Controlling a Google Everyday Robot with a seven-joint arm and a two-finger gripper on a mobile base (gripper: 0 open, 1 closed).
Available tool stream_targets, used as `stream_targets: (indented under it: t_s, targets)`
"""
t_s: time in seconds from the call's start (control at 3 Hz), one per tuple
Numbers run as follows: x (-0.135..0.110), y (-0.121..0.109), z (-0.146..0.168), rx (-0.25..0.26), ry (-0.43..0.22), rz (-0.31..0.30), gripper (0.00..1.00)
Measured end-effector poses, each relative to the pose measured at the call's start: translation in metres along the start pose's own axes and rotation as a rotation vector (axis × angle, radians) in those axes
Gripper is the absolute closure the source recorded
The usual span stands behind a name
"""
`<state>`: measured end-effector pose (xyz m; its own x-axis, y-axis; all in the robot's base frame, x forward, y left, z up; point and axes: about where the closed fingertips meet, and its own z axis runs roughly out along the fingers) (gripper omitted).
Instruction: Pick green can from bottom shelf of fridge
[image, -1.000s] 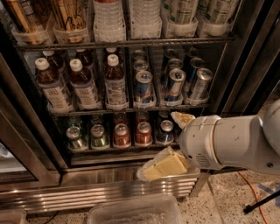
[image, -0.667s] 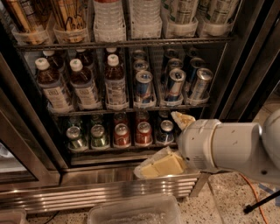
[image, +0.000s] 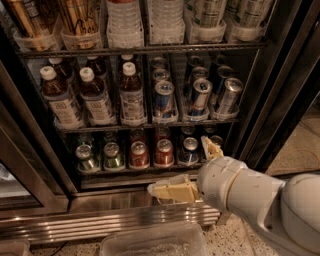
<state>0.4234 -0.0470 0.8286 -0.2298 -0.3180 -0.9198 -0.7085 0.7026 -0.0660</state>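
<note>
Green can (image: 113, 156), camera view: stands upright on the bottom shelf (image: 142, 171) of the fridge (image: 75, 222), in the left part of the front row. A 2nd green one (image: 85, 159) is just left of it.

Status: not yet picked, nothing touching it.

Gripper (image: 179, 166): on the near side of the bottom shelf, towards its right part, in front of the blue cans (image: 189, 150) and well right of the green can. Its fingers are spread wide with nothing between them.

Progress, as judged: only the approach to the shelf is made. Shifting left, reaching in, closing and lifting out are left.

Contents:
- Bottom shelf, left to right: 2 green cans, 2 red cans (image: 139, 154), 2 blue cans. More stand behind, count unclear.
- Middle shelf (image: 150, 125): 3 white-capped bottles (image: 131, 95) at left, tall cans (image: 164, 100) at right.
- Top shelf (image: 150, 49): bottles in clear tubs (image: 165, 34).
- Bin (image: 150, 242): clear plastic, nearest the camera, below the fridge base. Contents cannot be told.
</note>
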Motion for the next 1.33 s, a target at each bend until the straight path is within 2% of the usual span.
stream_targets:
  t_s: [0.33, 0.67, 1.0, 1.33]
  targets:
    - [0.027, -0.029, 0.001, 0.13, -0.075, 0.105, 0.0]
    - [0.031, -0.032, 0.022, 0.174, -0.12, 0.028, 0.0]
    - [0.012, -0.002, 0.066, 0.081, -0.186, -0.086, 0.0]
    - [0.003, 0.037, 0.109, -0.072, -0.27, -0.12, 0.0]
